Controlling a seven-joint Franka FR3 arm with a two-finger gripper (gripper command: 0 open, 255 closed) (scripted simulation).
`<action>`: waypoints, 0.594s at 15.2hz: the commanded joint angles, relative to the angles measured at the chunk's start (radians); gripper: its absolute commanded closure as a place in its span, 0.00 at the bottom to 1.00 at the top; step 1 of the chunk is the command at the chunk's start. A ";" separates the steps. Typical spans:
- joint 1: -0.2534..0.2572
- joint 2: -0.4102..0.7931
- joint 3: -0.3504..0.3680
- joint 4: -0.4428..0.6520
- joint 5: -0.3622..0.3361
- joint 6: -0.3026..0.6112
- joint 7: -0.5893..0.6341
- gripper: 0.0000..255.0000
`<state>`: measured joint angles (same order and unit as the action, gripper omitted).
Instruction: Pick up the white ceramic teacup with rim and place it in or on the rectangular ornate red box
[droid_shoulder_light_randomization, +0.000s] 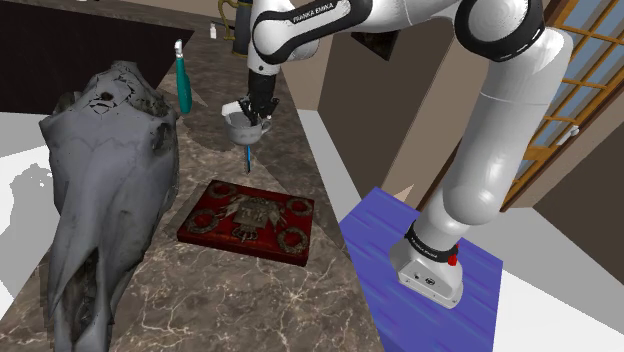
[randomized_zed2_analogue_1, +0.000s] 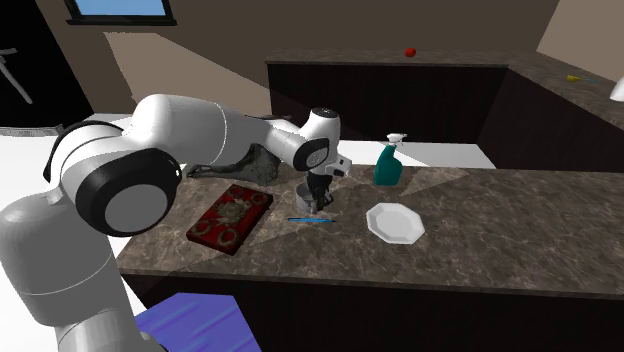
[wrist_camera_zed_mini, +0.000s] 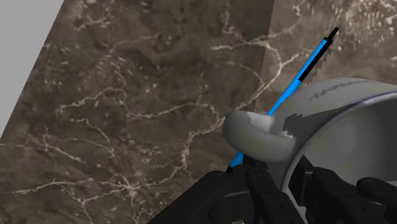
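Note:
The grey-white teacup (droid_shoulder_light_randomization: 243, 130) with a rim and a side handle (wrist_camera_zed_mini: 254, 137) hangs a little above the marble counter (droid_shoulder_light_randomization: 230, 300), clasped in my black gripper (droid_shoulder_light_randomization: 250, 110), which is shut on its wall. In the wrist view the cup (wrist_camera_zed_mini: 343, 121) sits right above the fingers (wrist_camera_zed_mini: 254, 191), one on either side of the wall. The ornate red box (droid_shoulder_light_randomization: 248, 221) lies flat on the counter, nearer the stand than the cup. From the second exterior view the cup (randomized_zed2_analogue_1: 308, 192) and gripper (randomized_zed2_analogue_1: 318, 190) are to the right of the red box (randomized_zed2_analogue_1: 229, 217).
A blue pen (droid_shoulder_light_randomization: 247, 157) lies on the counter under the cup. A teal spray bottle (droid_shoulder_light_randomization: 182, 78) stands behind it. A large grey skull-like sculpture (droid_shoulder_light_randomization: 100, 190) takes up the counter's left side in the shoulder view. A white plate (randomized_zed2_analogue_1: 395, 222) lies beyond the pen.

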<state>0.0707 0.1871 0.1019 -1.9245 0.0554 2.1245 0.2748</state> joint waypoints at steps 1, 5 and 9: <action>-0.001 -0.011 0.000 0.012 0.001 -0.023 0.000 1.00; -0.001 -0.029 0.000 0.043 0.001 -0.072 0.002 1.00; -0.002 -0.044 0.000 0.078 0.001 -0.122 0.004 1.00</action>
<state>0.0684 0.1480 0.1013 -1.8540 0.0567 2.0149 0.2774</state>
